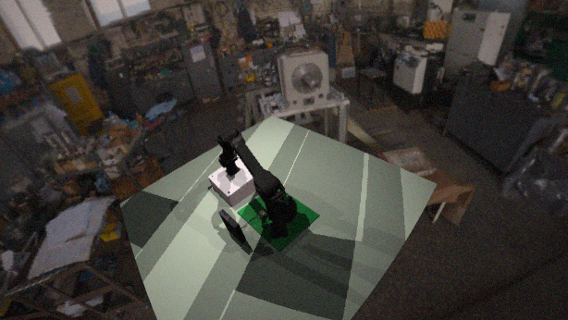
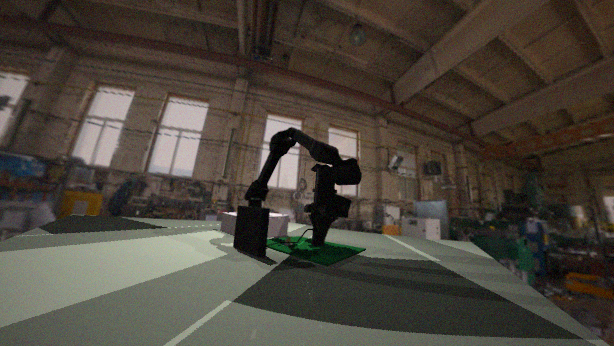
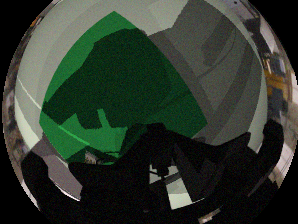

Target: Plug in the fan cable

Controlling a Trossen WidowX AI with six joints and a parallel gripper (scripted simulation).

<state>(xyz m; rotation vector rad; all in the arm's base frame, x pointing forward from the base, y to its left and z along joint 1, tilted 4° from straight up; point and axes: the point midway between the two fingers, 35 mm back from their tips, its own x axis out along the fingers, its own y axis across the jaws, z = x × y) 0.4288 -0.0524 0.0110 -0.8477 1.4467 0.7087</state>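
Observation:
The green board point(image 1: 309, 215) point(image 2: 347, 253) point(image 3: 111, 24) lies flat on the table. My gripper point(image 1: 277, 234) point(image 2: 318, 243) point(image 3: 156, 135) points down, low over the board, and is shut on the plug of the fan's cable. The fingers hide the plug. The thin dark cable point(image 2: 306, 231) arches up to the gripper from the board's left part. A dark square slab point(image 1: 236, 231) point(image 2: 251, 230), apparently the fan, stands upright beside the board. A small pale part point(image 1: 263, 214) point(image 3: 91, 158) sits on the board; I cannot tell whether it is the header.
A white box point(image 1: 242, 194) point(image 2: 278, 226) stands behind the board's left side, with the arm's base on it. The upper arm reaches from there over the board. The arm's shadow darkens much of the board.

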